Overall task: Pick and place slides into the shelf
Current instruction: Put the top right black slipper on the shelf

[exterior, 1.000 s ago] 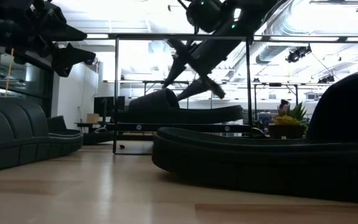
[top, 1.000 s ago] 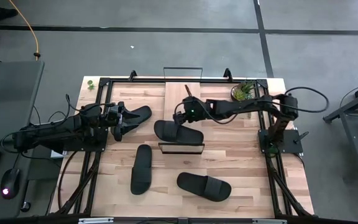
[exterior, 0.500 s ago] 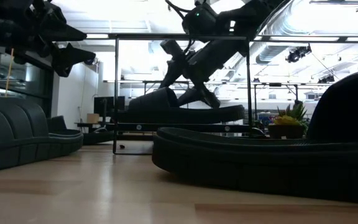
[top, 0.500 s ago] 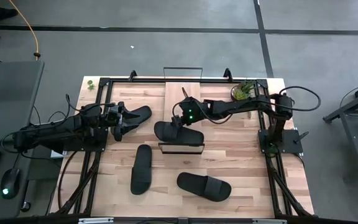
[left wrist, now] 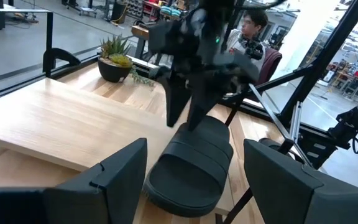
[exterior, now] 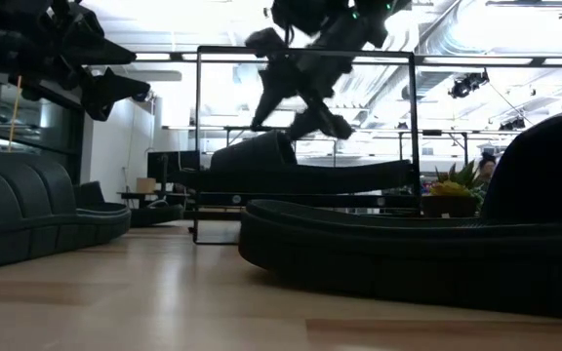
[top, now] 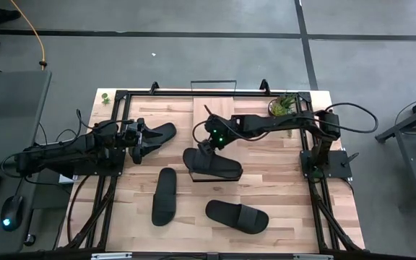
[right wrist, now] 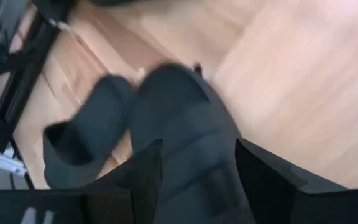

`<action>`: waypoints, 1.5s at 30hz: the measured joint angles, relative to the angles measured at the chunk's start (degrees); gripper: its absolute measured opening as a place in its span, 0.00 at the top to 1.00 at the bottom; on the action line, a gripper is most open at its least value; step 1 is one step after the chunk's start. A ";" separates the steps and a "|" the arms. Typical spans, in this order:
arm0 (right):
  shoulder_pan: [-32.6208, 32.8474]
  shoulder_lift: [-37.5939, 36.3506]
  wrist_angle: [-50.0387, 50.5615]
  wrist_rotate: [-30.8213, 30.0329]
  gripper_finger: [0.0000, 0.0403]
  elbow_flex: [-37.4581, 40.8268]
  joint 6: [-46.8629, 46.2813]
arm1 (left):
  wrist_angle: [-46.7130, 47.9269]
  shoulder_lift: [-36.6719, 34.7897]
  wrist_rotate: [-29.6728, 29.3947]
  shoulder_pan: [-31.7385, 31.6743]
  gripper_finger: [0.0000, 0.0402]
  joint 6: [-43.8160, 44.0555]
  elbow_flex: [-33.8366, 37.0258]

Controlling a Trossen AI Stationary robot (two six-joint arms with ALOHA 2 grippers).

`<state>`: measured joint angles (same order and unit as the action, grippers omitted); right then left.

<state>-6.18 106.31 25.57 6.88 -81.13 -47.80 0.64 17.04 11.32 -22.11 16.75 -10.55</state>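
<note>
Four black slides show in the high view. One slide lies sole-down on the near end of the shelf, a light plank in a black wire frame. My right gripper is open above this slide's left end; its fingers straddle the ribbed strap. Another slide lies on the table beside my left gripper, which is open, raised and touches nothing. Two more slides lie near the table's near edge. My right gripper comes at the shelf slide slanting down from the far right, one open finger on either side of the strap's end. The slide rests flat on the shelf. Blur keeps me from telling whether the fingers touch it.
A potted plant stands at the table's far right corner, beside the right arm. Black frame rails run along the table's left and right edges. Bare wood lies right of the shelf and between the two near slides. A person sits beyond the table.
My right gripper has moved toward the near edge over the shelf slide. That slide has slid toward the near edge and slightly right, turning a little. The shelf's wire frame has shifted rightward in the low view.
</note>
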 joint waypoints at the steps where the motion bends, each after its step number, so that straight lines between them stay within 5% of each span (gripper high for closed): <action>1: 0.05 -0.01 0.00 -1.06 0.53 -0.54 0.31 | 0.03 0.00 0.00 0.00 0.38 0.00 0.00; 14: 0.19 0.19 1.88 -4.80 0.53 -1.69 -1.48 | 0.39 0.00 -0.01 0.00 0.38 0.00 0.00; 31: 3.44 1.15 -2.57 9.65 0.53 -1.63 -1.14 | 0.39 0.00 -0.04 0.00 0.38 0.00 0.00; 45: 0.92 1.56 -2.34 -1.35 0.53 -1.63 -0.84 | 0.52 0.00 -0.41 0.00 0.38 0.00 0.00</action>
<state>-5.27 107.86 23.24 5.54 -82.76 -48.63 1.17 17.04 10.92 -22.11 16.75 -10.55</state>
